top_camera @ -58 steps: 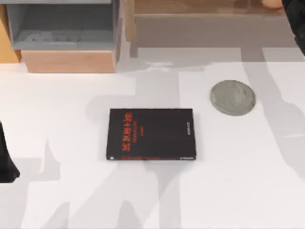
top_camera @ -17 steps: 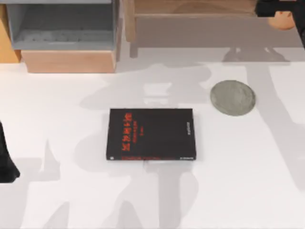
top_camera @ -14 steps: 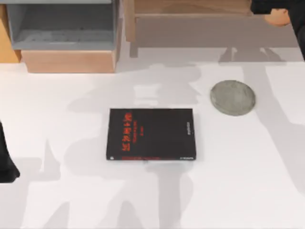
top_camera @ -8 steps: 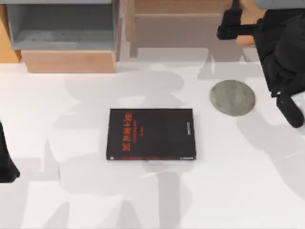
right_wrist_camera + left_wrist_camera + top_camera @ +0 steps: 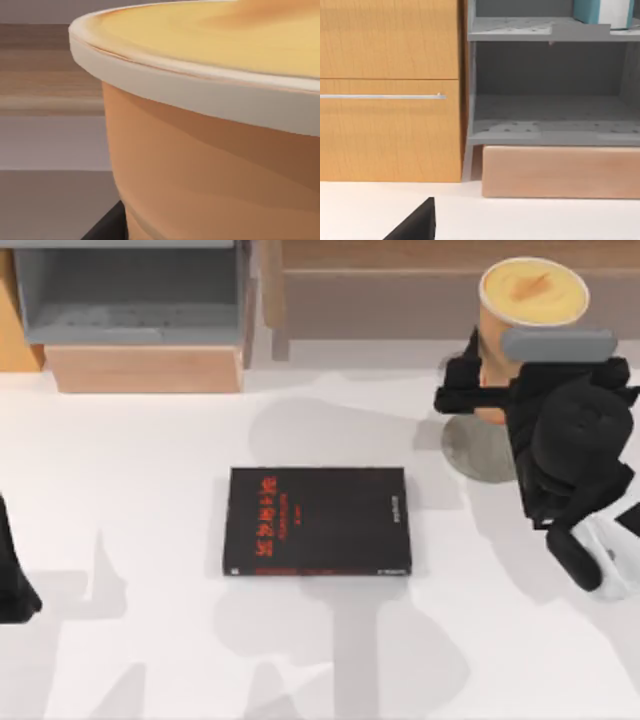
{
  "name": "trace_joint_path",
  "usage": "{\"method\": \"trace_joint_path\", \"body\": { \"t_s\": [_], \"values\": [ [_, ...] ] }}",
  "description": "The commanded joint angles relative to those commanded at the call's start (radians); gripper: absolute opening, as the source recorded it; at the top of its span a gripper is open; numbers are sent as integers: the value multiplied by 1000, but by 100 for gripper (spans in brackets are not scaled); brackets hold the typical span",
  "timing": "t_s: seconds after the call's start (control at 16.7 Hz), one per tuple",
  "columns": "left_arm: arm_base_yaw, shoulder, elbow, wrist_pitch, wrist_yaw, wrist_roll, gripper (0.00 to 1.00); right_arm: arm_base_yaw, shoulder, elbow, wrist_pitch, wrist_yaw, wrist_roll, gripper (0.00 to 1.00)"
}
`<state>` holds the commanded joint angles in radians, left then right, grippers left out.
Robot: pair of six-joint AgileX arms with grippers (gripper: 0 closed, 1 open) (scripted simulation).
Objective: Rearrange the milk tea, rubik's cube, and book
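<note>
At the upper right of the top view the right gripper has its jaws clamped on the lower body of the milk tea, a tall tapered orange-tan cup with a round yellow-orange top, and carries it upright over the flat grey round disc that lies on the white surface. The low grip likely keeps the cup's wide rim free and the drink level; the disc looks like the intended resting spot, so I judge the step in hand to be setting the cup down on it. In the right wrist view the cup's pale rim and orange wall sit very close to the camera, which fits a firm hold. A thin black book with red lettering lies flat at the centre of the surface, well apart from the cup. The left gripper is parked at the left edge; whether its jaws are apart or together cannot be told. In the left wrist view a teal-and-white box stands on the upper level of a grey shelf unit beside a wooden cabinet.
</note>
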<state>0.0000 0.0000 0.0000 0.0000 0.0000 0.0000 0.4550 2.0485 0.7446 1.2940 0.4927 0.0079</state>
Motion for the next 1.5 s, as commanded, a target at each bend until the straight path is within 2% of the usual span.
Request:
{"method": "trace_joint_path", "body": {
  "t_s": [0.96, 1.5],
  "values": [
    [0, 0, 0, 0, 0, 0, 100, 0, 126, 0, 123, 3, 0, 0],
    [0, 0, 0, 0, 0, 0, 100, 0, 126, 0, 123, 3, 0, 68]
  ]
}}
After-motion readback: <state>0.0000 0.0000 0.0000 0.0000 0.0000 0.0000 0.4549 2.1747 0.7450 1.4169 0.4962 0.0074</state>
